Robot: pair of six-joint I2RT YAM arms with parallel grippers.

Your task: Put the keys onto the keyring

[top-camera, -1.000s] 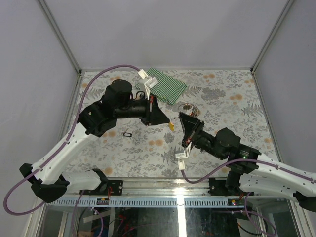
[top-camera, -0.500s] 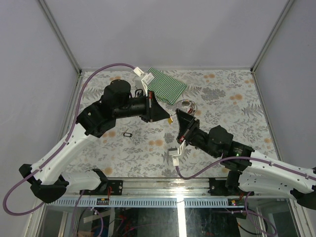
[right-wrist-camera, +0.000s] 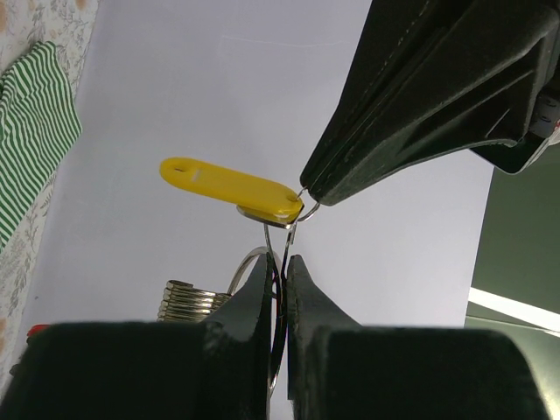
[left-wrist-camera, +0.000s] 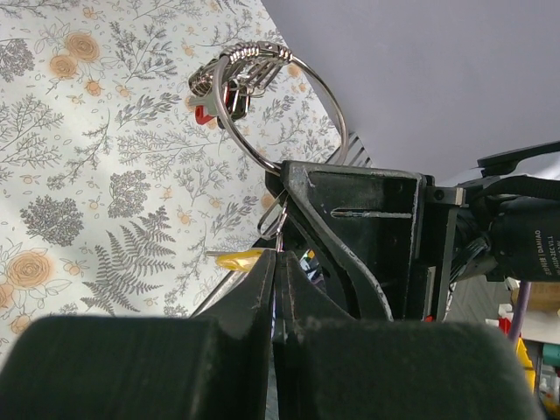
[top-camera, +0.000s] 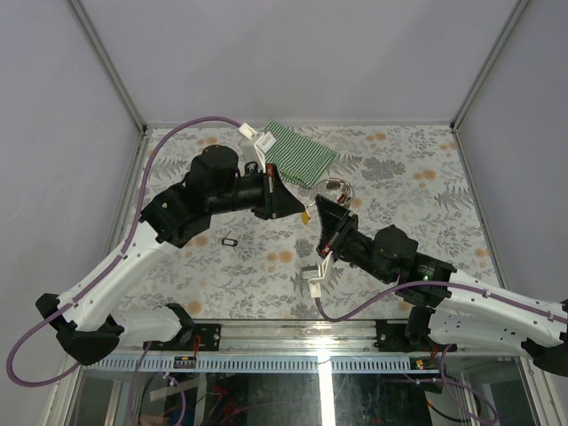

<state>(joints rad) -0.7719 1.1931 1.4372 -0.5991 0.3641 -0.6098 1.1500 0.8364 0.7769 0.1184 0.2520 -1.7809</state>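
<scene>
Threading looks to be the step in hand; the left gripper (left-wrist-camera: 276,255) pinches the yellow-tagged key (right-wrist-camera: 229,186) by its loop; the right gripper (right-wrist-camera: 278,262) clamps the keyring (left-wrist-camera: 248,63); both hang just beside the striped cloth (top-camera: 300,153); next, probably, the loop must work into the ring's split; the black-tagged key (top-camera: 230,240) lies farther from that cloth.

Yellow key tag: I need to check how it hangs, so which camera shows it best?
The right wrist view: the yellow key tag shows whole and sharp against the plain wall. The left wrist view shows only a yellow sliver; the top view, a tiny speck.
</scene>
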